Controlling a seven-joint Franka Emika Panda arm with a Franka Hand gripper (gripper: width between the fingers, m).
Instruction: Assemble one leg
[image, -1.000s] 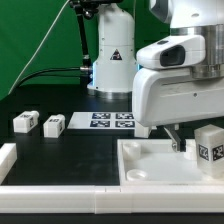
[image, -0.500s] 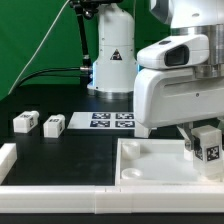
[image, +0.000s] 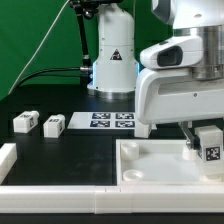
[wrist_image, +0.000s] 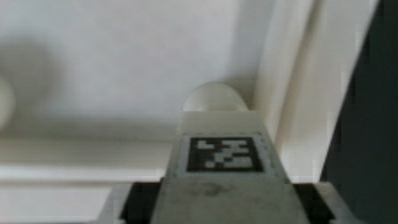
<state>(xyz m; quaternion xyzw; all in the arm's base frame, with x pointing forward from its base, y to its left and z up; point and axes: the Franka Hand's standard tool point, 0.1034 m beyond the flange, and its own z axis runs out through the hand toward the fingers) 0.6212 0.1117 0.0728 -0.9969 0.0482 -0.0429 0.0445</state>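
Note:
My gripper (image: 205, 146) is shut on a leg (image: 210, 143), a small white block with a black-and-white tag facing the camera. It holds the leg standing in the right side of the large white tray-like part (image: 150, 160). In the wrist view the leg (wrist_image: 226, 165) fills the space between my dark fingers (wrist_image: 150, 205), standing in a rounded socket (wrist_image: 221, 97) in the tray's corner. Two more legs (image: 24, 122) (image: 54, 125) lie on the black table at the exterior view's left.
The marker board (image: 113, 121) lies flat behind the tray. A white robot base (image: 112, 55) stands at the back. A white rail (image: 8, 155) runs along the left front edge.
My gripper has closed on the leg. The two loose legs have not moved.

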